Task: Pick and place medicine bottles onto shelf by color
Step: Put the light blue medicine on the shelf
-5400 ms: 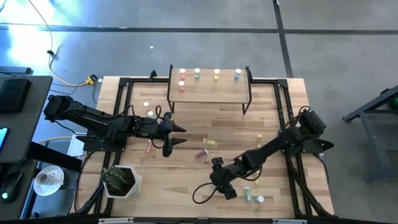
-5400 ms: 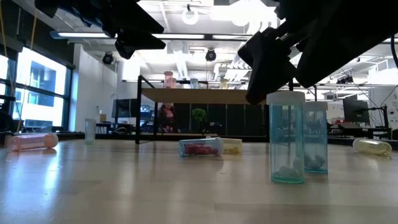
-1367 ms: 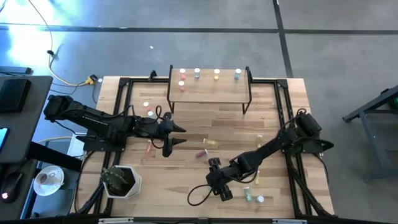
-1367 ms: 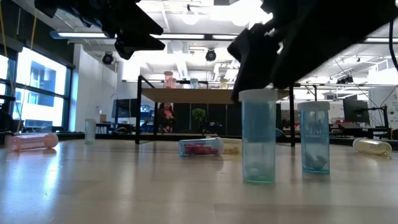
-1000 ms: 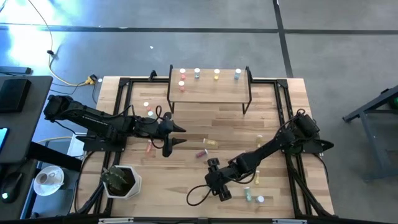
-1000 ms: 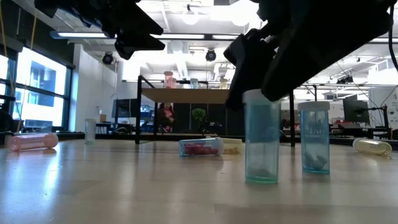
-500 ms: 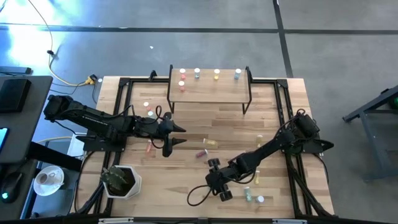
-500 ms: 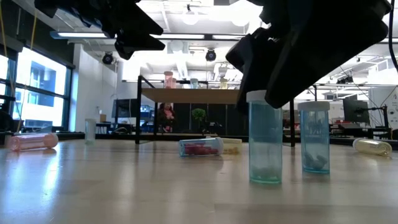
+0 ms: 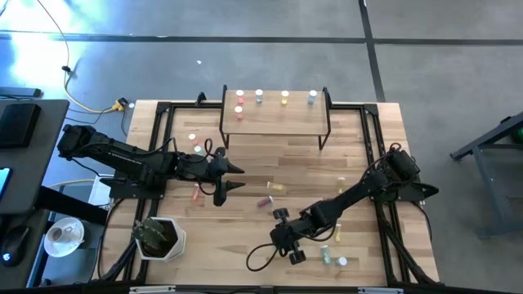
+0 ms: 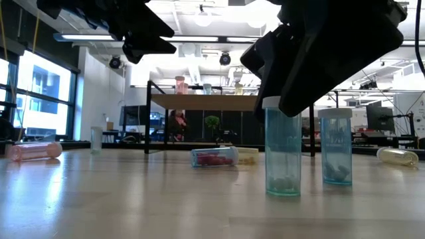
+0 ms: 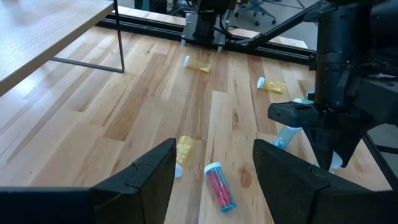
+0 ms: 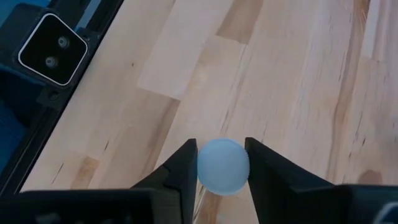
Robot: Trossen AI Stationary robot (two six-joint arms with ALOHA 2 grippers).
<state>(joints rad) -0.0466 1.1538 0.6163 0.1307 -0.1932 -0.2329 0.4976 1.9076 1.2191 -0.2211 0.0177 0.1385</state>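
Right gripper (image 12: 222, 167) has closed in on an upright blue bottle (image 10: 283, 147) near the table's front edge, its jaws narrower than a second ago.

Its dark fingers (image 12: 180, 168) now touch both sides of the bottle's white cap (image 12: 222, 165). The bottle is a clear blue-green cylinder standing on the wooden table (image 9: 302, 163), beside a second upright blue bottle (image 10: 335, 146). The left gripper (image 9: 231, 177) is unchanged, hanging open over the table's left middle. The shelf (image 9: 275, 114) at the back holds five upright bottles; others lie scattered on the table.
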